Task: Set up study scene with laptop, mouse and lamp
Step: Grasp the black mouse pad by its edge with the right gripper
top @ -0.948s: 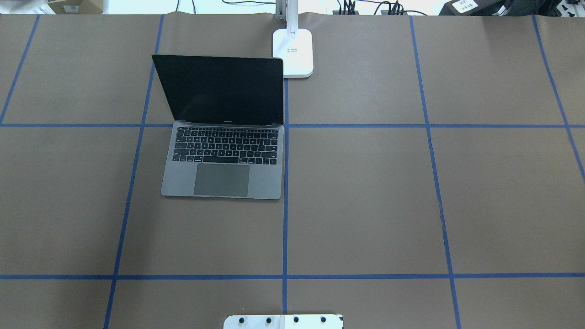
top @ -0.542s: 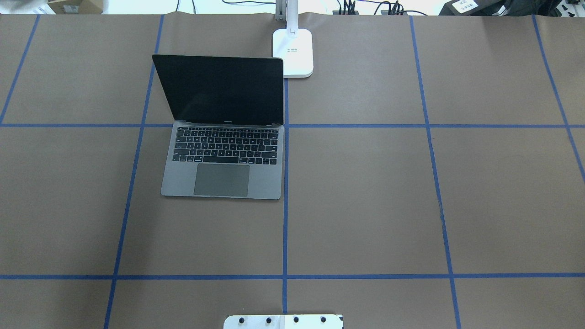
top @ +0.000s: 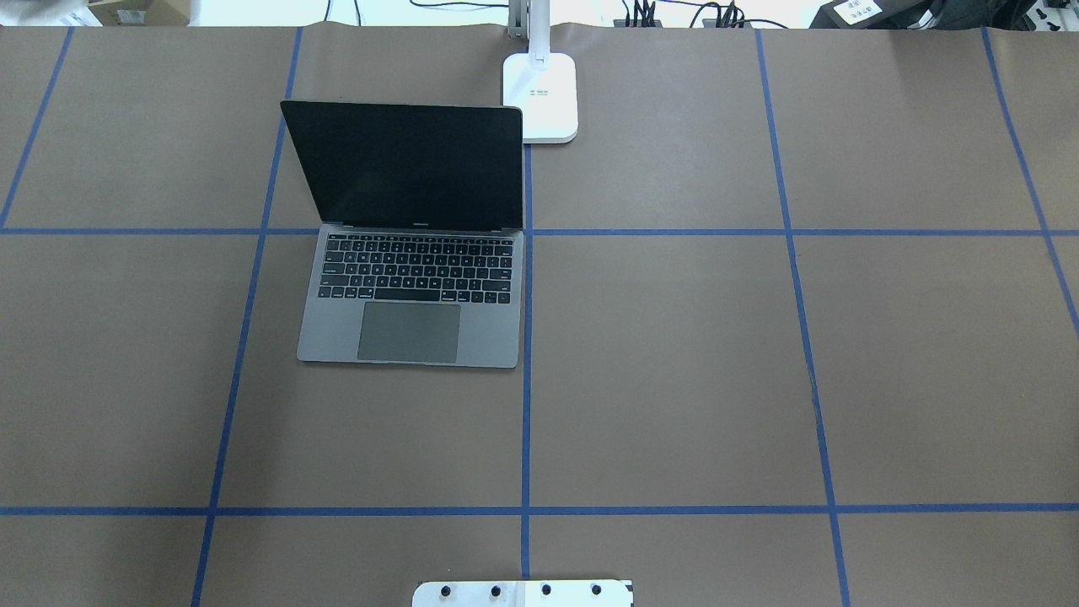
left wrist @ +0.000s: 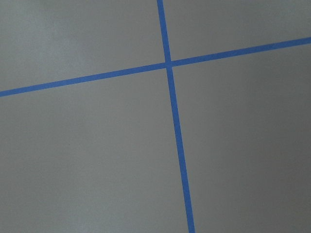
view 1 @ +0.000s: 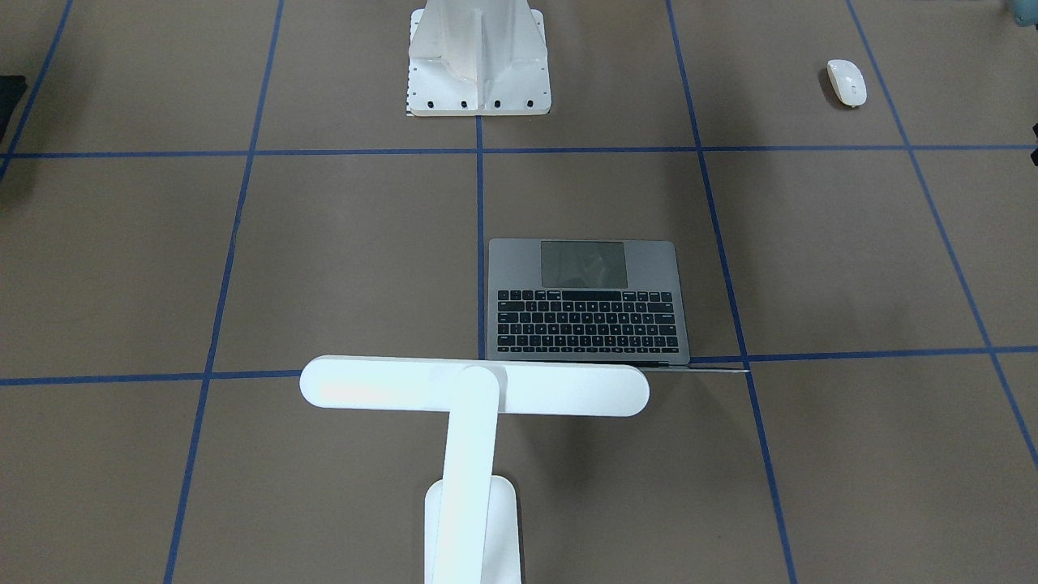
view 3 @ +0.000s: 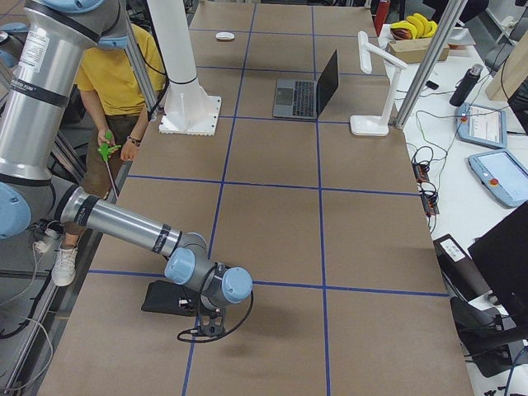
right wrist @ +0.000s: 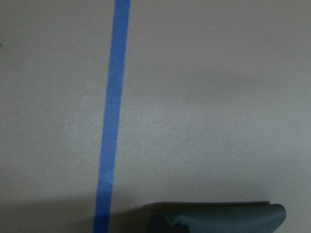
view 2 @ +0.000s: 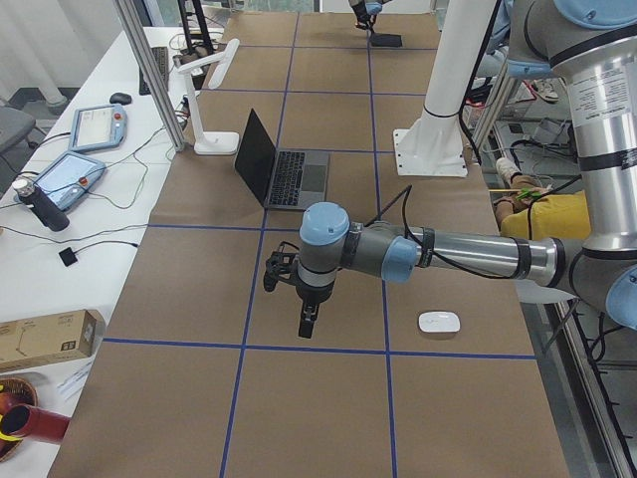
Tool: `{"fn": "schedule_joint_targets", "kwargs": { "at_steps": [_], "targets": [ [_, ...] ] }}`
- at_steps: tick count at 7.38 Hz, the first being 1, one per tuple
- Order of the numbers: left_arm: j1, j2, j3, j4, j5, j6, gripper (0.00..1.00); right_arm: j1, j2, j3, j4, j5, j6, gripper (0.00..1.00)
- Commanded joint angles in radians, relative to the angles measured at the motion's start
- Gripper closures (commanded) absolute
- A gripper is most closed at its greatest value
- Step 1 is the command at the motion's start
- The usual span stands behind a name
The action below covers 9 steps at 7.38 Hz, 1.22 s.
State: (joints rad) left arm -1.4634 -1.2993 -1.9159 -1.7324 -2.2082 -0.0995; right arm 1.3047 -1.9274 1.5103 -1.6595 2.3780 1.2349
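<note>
Light even and diffuse from above; shadows faint, soft-edged. Overhead view: strip beyond the table's (top: 674, 379) far edge blown out white. Lamp (top: 540, 97) base nearly clipped, surface detail lost. Laptop (top: 405, 164) screen reads flat black. Front view: lamp head washed bluish-white, soft shadow on the paper at the view's right of its arm; trackpad carries a faint reflection. Left wrist view low-contrast, grey cast, tape (left wrist: 177, 141) edges slightly soft. Right wrist view blurred; dim band along the bottom, dark shape (right wrist: 218, 218) there out of focus.
</note>
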Motion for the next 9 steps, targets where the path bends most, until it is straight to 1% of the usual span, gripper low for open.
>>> {"fn": "schedule_joint_targets", "kwargs": {
  "at_steps": [1,2,3,4,5,6,7,8,9],
  "targets": [
    [0.0,0.0,0.003,0.001,-0.001,-0.005,0.0,-0.001,0.014,0.071,-0.003,0.009,0.017,1.0],
    [0.0,0.0,0.003,0.001,-0.001,-0.005,0.0,-0.001,0.033,0.109,-0.005,0.024,0.017,1.0],
    [0.0,0.0,0.006,0.001,-0.001,-0.006,0.0,0.001,0.057,0.14,-0.002,0.056,0.061,1.0],
    [0.0,-0.002,0.009,0.001,-0.001,-0.006,0.0,-0.001,0.095,0.183,0.007,0.073,0.151,1.0],
    [0.0,-0.002,0.009,0.001,-0.001,-0.006,0.0,-0.001,0.143,0.208,0.007,0.075,0.193,1.0],
    [0.0,-0.002,0.011,0.001,-0.001,-0.006,0.0,-0.013,0.198,0.208,0.006,0.084,0.198,1.0],
    [0.0,-0.002,0.012,0.001,-0.001,-0.006,0.0,-0.025,0.237,0.206,0.009,0.101,0.253,1.0],
    [0.0,-0.002,0.014,0.001,-0.001,-0.006,0.0,-0.051,0.292,0.214,0.01,0.113,0.352,0.99],
    [0.0,-0.002,0.015,0.002,-0.001,-0.008,0.0,-0.089,0.345,0.244,0.01,0.118,0.459,0.99]
  ]
}}
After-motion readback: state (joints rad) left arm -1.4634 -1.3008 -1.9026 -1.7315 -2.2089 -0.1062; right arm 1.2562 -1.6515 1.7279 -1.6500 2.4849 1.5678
